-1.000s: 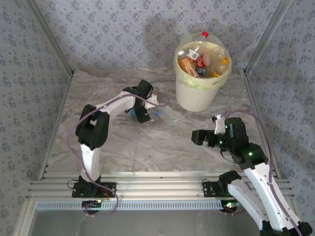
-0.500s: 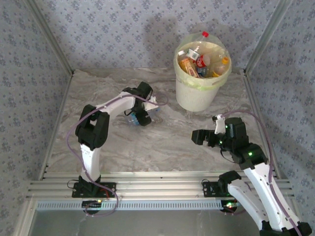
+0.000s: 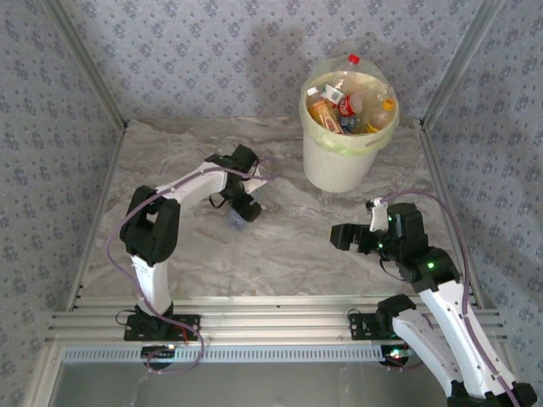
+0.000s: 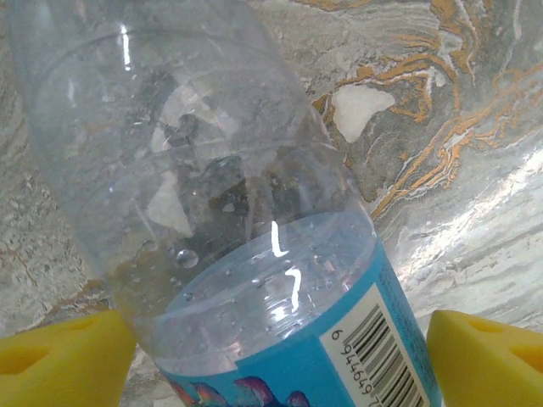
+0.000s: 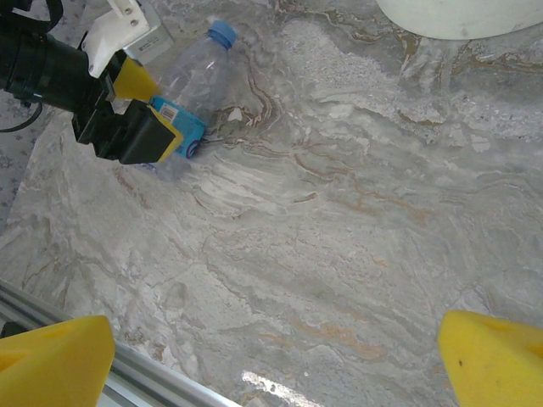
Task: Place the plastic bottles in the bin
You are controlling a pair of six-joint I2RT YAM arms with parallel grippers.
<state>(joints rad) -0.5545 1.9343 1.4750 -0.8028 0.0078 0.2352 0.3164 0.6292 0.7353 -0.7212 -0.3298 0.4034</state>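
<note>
A clear plastic bottle (image 4: pixel 280 254) with a blue label and blue cap (image 5: pixel 222 32) sits between the yellow fingertips (image 4: pixel 59 360) of my left gripper (image 3: pixel 242 208). Both pads flank the label band. The top view shows this bottle (image 3: pixel 237 220) lying on the marble table, left of centre. The bin (image 3: pixel 344 161), a cream bucket lined with a pale green bag, stands at the back right. Several bottles (image 3: pixel 344 103) fill it, and one with a red cap (image 3: pixel 354 59) pokes above the rim. My right gripper (image 3: pixel 338 236) hovers open over bare table, with nothing between its fingers (image 5: pixel 492 360).
Patterned walls with aluminium posts enclose the table (image 3: pixel 280 254). An aluminium rail (image 3: pixel 271 326) runs along the near edge by the arm bases. The bin's base (image 5: pixel 458 13) shows at the top of the right wrist view.
My left gripper has drawn toward the near side and slightly left, and the blue-label bottle has come with it. The right arm has not moved.
</note>
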